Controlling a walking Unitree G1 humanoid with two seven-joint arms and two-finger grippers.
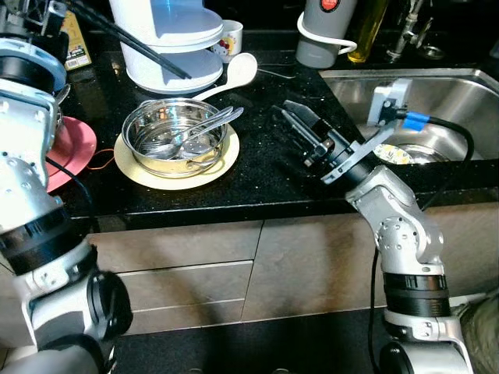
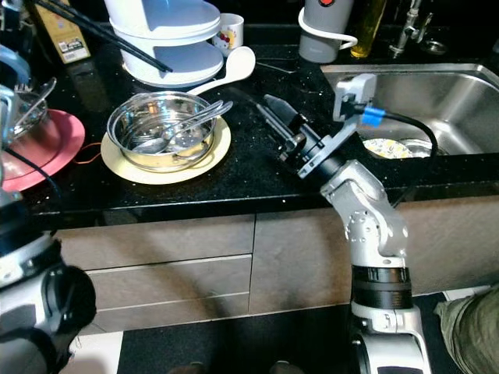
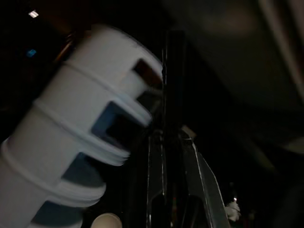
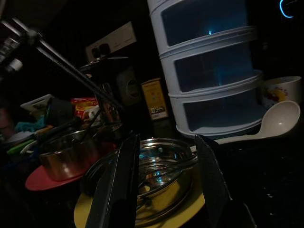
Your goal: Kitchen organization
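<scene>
Both jaws of the right gripper (image 1: 290, 117) stand open with a gap between them and hold nothing. This gripper hangs low over the black bench (image 1: 257, 167), between the steel bowl (image 1: 175, 136) and the sink (image 1: 437, 109), and it points at the bowl. In the right wrist view the two black fingers (image 4: 116, 185) frame the bowl.

Spoons (image 1: 195, 132) lie inside the steel bowl. It sits on a pale yellow plate (image 1: 218, 165) near the front edge of the bench. A white ladle (image 1: 238, 74) lies just behind the bowl, and its scoop rests beside the base of a tall white stacked container (image 1: 171, 39) with blue windows. A small white cup (image 1: 230, 37) with a picture on it stands to the right of the container.

On the far left sits a pink plate (image 1: 74, 148). In the right eye view a small steel pot (image 2: 27, 109) rests on it. A grey jug (image 1: 320, 31) with a white handle stands at the back of the bench, close to the sink. Something pale lies in the bottom of the sink.

Up high on the left is the left gripper (image 1: 125, 35). The long black chopsticks it holds reach across the front of the white container. Its jaws are closed on them.
</scene>
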